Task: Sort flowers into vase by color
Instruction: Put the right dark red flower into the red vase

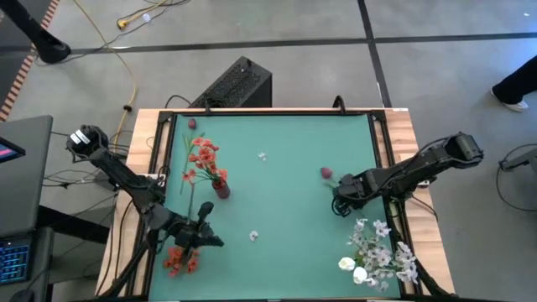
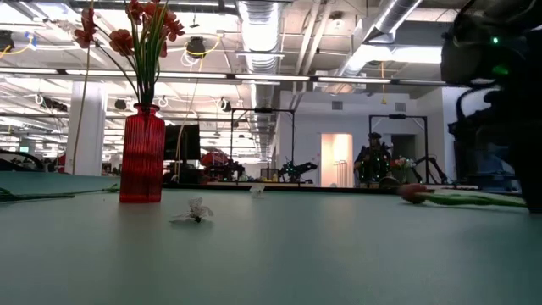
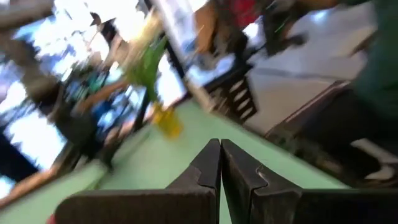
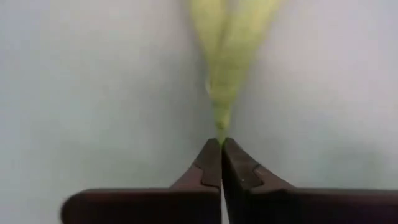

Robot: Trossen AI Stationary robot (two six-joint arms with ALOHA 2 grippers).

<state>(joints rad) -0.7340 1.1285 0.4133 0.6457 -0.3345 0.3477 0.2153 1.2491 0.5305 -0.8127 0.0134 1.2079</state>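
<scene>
Bright ceiling strip lights glare in the low view; both wrist views are motion-blurred.

Orange-red flowers stand upright in a red vase on the table's left half. More orange-red clusters lie at the near left edge. A white spray bunch lies near right; a dark red bud lies mid-right, its stem pinched by the right gripper
</scene>
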